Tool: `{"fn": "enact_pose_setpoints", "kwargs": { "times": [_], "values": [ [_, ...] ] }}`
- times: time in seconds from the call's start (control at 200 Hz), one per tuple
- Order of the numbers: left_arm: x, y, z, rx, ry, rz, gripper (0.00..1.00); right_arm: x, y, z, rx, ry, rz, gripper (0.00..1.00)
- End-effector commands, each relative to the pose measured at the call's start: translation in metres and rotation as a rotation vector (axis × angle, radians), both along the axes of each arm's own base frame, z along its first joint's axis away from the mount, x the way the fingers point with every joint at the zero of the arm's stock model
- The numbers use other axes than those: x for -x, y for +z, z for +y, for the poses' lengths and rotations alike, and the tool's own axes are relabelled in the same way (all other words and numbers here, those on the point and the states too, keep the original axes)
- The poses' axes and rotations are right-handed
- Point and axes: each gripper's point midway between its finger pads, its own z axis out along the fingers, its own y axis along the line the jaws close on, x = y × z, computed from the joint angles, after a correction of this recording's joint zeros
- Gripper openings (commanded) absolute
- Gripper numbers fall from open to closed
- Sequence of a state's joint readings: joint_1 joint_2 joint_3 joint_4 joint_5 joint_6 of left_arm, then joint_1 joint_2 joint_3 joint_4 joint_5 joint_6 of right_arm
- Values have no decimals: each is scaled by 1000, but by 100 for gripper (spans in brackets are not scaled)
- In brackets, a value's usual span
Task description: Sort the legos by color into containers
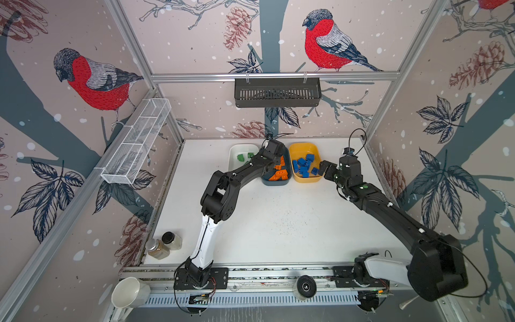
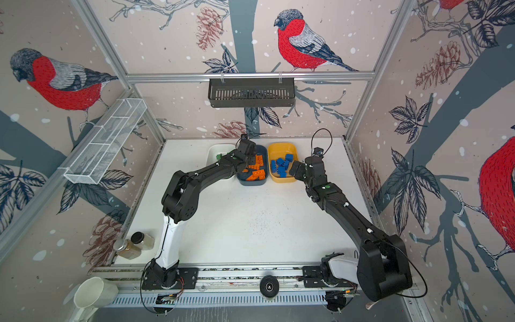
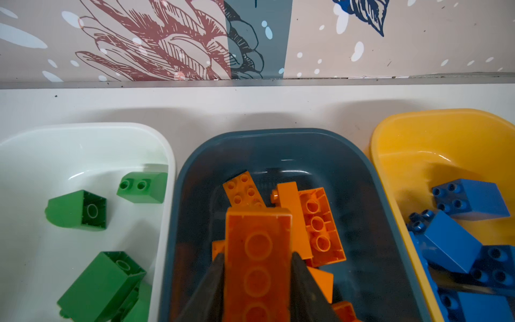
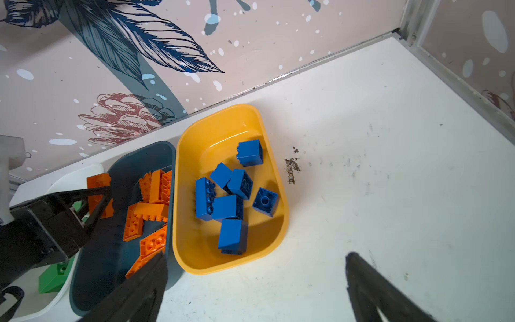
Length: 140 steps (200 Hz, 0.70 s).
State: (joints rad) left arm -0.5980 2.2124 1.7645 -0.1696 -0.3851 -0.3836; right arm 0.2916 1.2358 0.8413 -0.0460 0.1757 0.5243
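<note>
Orange brick [image 3: 257, 237] looks clamped in the left gripper [image 3: 258, 254] over the teal tub [image 3: 278, 145]; right gripper [image 4: 257, 255] gapes empty. Green bricks [image 3: 76, 210] fill the white tub [image 3: 83, 131], blue bricks [image 4: 228, 207] the yellow tub [image 4: 200, 267]; last drop, I'd say.

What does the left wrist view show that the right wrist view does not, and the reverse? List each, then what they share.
Only left wrist: several green bricks spread in the white tub, and a close look at the orange brick between the left tool's fingers. Only right wrist: the right tool, open and empty, plus the table's far corner. Both: the teal tub holding orange bricks and the yellow tub holding blue bricks.
</note>
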Motion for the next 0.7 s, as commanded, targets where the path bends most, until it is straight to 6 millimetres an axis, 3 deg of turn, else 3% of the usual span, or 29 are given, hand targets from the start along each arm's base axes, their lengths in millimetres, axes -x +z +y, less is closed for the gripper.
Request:
{"fn": "enact_pose_setpoints", "kwargs": {
  "times": [0.0, 0.225, 0.37, 0.52, 0.545, 0.695],
  "values": [
    [0, 6, 5, -20, 16, -9, 53, 0, 4, -5, -13, -16, -17, 99],
    [11, 46, 5, 51, -14, -74, 77, 0, -9, -22, 25, -63, -2, 100],
    [31, 82, 19, 98, -24, -168, 86, -4, -12, -63, 142, -196, -54, 99],
    [63, 109, 61, 92, 40, -279, 95, -3, -20, -113, 241, -345, -121, 100],
    [68, 112, 71, 80, 62, -296, 96, -4, -31, -119, 260, -355, -105, 100],
    [94, 113, 139, 3, 223, -353, 97, -3, -47, -138, 323, -358, -156, 99]
  ]
}}
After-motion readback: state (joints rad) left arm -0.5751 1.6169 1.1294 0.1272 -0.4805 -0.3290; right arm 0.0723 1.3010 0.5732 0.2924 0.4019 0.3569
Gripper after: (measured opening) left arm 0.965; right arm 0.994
